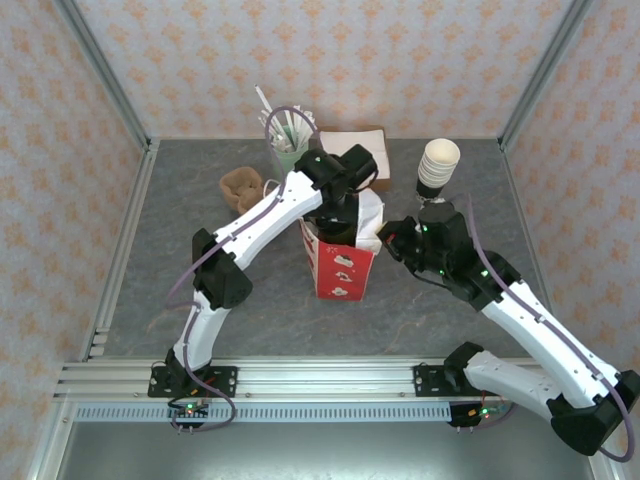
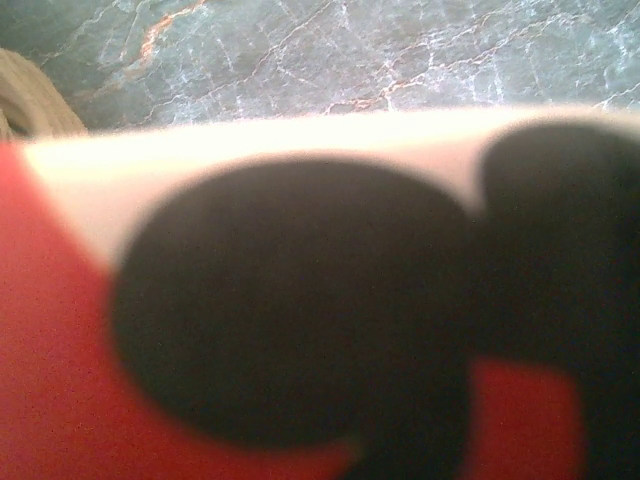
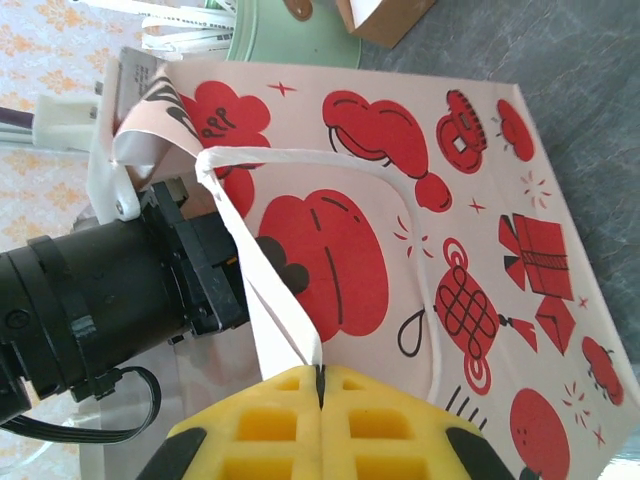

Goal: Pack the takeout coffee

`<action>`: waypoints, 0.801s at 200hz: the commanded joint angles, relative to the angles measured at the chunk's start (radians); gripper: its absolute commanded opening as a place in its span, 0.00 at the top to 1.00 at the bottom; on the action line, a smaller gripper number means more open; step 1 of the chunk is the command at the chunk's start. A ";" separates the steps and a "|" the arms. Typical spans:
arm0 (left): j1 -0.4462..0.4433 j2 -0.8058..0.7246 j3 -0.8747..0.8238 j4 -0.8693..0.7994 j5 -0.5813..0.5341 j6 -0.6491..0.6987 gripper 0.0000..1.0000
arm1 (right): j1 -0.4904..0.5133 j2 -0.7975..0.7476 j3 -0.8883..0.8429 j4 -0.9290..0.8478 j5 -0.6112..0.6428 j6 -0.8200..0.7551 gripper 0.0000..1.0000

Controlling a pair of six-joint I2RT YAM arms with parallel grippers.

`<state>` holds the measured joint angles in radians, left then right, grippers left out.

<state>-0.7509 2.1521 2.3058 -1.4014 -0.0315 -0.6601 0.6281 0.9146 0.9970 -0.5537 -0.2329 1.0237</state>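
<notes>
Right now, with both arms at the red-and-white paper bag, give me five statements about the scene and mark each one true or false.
1. The red-and-white paper bag stands upright on the grey marbled table. True.
2. The right gripper is open, clear of the bag. False: its yellow fingers are shut on the bag's white handle.
3. The stack of cream paper cups lies tipped over left of the bag. False: it stands upright, to the bag's right and further back.
4. The left arm ends at the bag's open top. True.
5. The pale mint-green cup with white straws stands behind the bag. True.
</notes>
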 commanded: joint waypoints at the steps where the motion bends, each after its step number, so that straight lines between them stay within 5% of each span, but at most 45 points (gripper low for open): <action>1: -0.017 -0.072 -0.031 -0.032 0.003 0.022 0.10 | -0.002 -0.006 0.040 -0.119 0.099 -0.052 1.00; 160: -0.036 -0.218 0.004 0.058 0.169 0.012 0.09 | -0.002 0.044 0.061 -0.077 0.036 -0.071 1.00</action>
<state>-0.7773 2.0010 2.2688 -1.3659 0.1013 -0.6533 0.6277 0.9585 1.0206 -0.6445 -0.2092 0.9726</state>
